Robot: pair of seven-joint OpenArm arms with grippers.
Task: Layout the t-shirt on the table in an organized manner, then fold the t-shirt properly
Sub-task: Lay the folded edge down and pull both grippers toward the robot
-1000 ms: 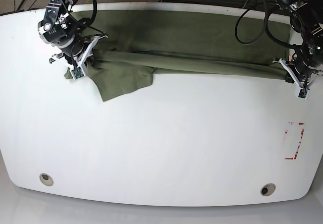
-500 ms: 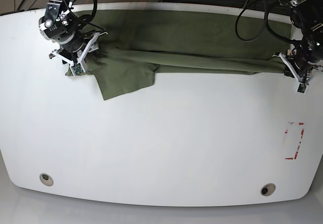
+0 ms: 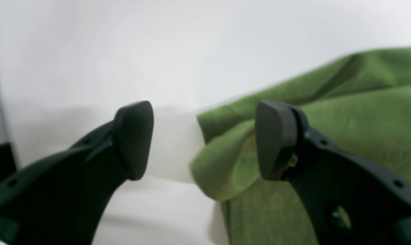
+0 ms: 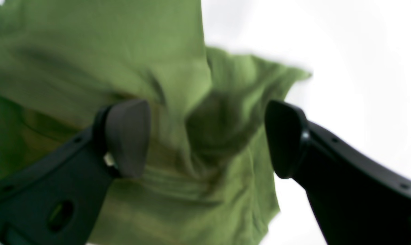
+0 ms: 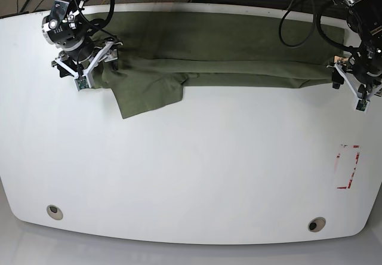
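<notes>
Olive-green cotton, soft and wrinkled: the t-shirt (image 5: 221, 53) stretched in a long band along the far edge of the white table (image 5: 197, 169), folded over lengthwise, one sleeve flopped toward the near side at the left.

Far left of the base view: right gripper (image 5: 89, 68) hanging over the sleeve end, jaws spread wide, bunched cloth lying loose between them in the wrist view (image 4: 205, 136), nothing pinched.

Middle: a ridge and an uneven doubled edge running the length of the band; bare tabletop in front.

Far right: left gripper (image 5: 352, 86) at the hem end, jaws likewise spread, a rolled lip of cloth (image 3: 222, 170) just inside one pad (image 3: 271, 139), the other pad over bare table.

Likely trouble from here:
- Shirt so near the back edge; any backward drag could slide it off the table.
- Both ends let go while creased and bunched; a fold made over that would lock in the lopsided edge.
- Loose sleeve easy to snag or to pinch together with a second layer on the next grasp.
- Rolled hem prone to slipping from a shallow pinch.
</notes>
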